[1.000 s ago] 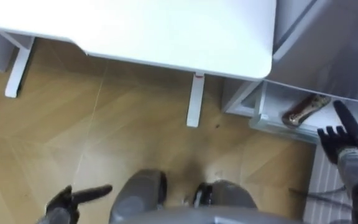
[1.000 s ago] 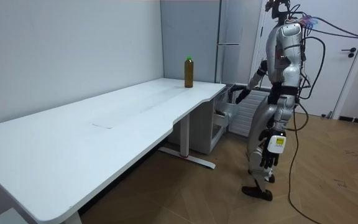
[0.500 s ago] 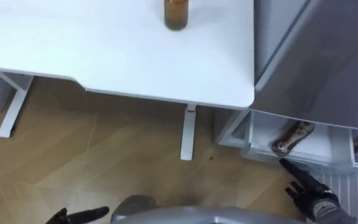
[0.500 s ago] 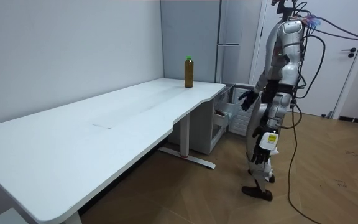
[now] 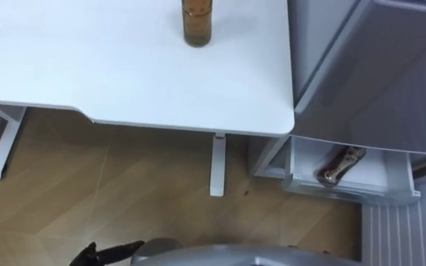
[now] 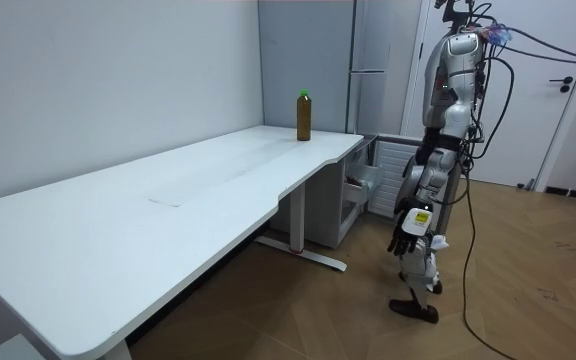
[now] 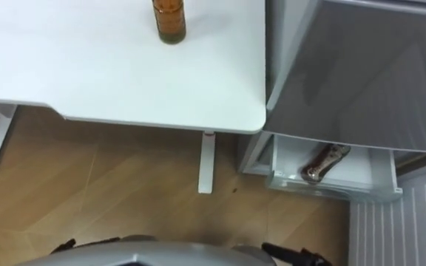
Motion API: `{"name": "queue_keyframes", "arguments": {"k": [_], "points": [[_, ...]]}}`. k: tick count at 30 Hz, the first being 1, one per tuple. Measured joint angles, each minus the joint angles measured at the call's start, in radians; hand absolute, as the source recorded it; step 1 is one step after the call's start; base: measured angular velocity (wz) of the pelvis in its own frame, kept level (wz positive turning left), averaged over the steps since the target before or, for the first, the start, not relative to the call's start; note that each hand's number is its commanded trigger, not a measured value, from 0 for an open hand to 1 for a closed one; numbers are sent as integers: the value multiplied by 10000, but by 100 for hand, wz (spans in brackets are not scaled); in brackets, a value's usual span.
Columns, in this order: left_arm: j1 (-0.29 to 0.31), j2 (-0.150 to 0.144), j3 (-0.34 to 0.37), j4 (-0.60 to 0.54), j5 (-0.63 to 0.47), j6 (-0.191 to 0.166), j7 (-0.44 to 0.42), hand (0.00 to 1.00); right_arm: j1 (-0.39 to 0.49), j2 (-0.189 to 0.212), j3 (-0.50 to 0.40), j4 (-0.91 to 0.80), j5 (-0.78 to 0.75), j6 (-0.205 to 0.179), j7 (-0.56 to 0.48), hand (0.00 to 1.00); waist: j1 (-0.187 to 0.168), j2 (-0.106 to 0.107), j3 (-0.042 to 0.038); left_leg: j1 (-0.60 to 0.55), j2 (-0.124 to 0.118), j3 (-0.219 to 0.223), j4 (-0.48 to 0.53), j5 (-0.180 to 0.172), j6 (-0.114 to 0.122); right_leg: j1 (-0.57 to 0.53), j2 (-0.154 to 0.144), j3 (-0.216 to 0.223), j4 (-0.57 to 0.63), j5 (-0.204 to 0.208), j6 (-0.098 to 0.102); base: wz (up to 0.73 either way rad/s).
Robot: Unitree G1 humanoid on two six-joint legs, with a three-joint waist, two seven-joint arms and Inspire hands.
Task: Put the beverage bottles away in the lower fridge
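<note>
Trouble from here would come mainly from reach and from the open drawer. Left eye view: one brown bottle [image 5: 197, 22] stands upright on the white table [image 5: 109, 74], well back from the near edge and close to the corner beside the fridge [image 5: 376, 74]. A second bottle [image 5: 340, 165] lies on its side in the open drawer [image 5: 379, 176] at the fridge's foot. The left hand [image 5: 102, 254] sits low by the body, fingers stretched out and empty. Room view: the robot stands upright beside the fridge and apart from the table, its left hand [image 6: 405, 240] hanging by the thigh with fingers loose. The standing bottle [image 6: 304, 116] is across the tabletop from it. Right eye view: the right hand [image 7: 294, 256] shows at the bottom edge, fingers straight, holding nothing. One drink looks stowed and one looks left to fetch. A long lean over the table could tip the tall bottle before the fingers close round it, and it might roll off the edge. The drawer juts out near the legs, so a careless step toward the table could knock it. A second bottle set down hard might strike the one lying loose inside, which could roll.
</note>
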Motion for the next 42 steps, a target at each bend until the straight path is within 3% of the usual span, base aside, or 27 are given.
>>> {"name": "queue_keyframes", "arguments": {"k": [4, 12, 19, 22, 24, 25, 29, 37, 42], "points": [[37, -29, 149, -2, -8, 231, -14, 0, -75, 5, 9, -142, -1025, 7, -310, 0, 36, 34, -42, 19, 10, -30, -64, 8, 12, 213, 119, -1, -491, 268, 22, 0], [145, -252, 476, -240, -8, 357, 472, 0, -146, 6, -44, -68, -1625, -6, -914, 0, -15, 220, -24, 100, -6, -230, -137, 56, 82, 530, 158, -24, -971, 515, 98, 4], [-110, -414, 1140, -1665, 356, 251, 1931, 0, -411, 56, 7, -49, -2441, -33, -1412, 0, 40, 162, -5, 186, -18, -231, -361, 136, 77, 539, 169, -52, -948, 534, 79, 0], [-154, -517, 1295, -3333, 803, 176, 2646, 0, -448, 90, 19, -48, -3001, -170, -1414, 0, 26, 116, 2, 148, -60, -253, -344, 196, 58, 489, 173, -71, -964, 557, 51, 1], [-351, -548, 1261, -4103, 971, -90, 3018, 0, -462, 79, 18, -49, -3172, -264, -1447, 0, 14, 130, 7, 157, -89, -295, -379, 228, 60, 512, 160, -82, -973, 557, 51, 3], [-530, -616, 1261, -4481, 1013, -283, 3263, 0, -479, 90, 19, -51, -3156, -297, -1484, 0, 58, 121, -31, 181, -100, -295, -418, 252, 64, 529, 147, -90, -975, 558, 53, 0], [-703, -862, 1255, -6345, 1110, -582, 4080, 0, -558, 156, -5, -62, -3184, -367, -1514, 0, 29, 117, -42, 238, -131, -289, -467, 304, 67, 521, 122, -67, -981, 561, 58, -1], [-593, -867, 1274, -9585, 1374, -938, 5794, 0, -659, 212, -47, -44, -3234, -643, -1516, 0, -19, 46, -34, 450, -155, -317, -530, 304, 66, 790, 111, -100, -1141, 577, 82, 1], [-532, -859, 1250, -12092, 1517, -1157, 6189, 0, -608, 289, -49, 22, -3161, -751, -1451, 0, -15, 35, -34, 491, -167, -393, -557, 307, 68, 887, 118, -68, -1167, 577, 82, 3]]}}
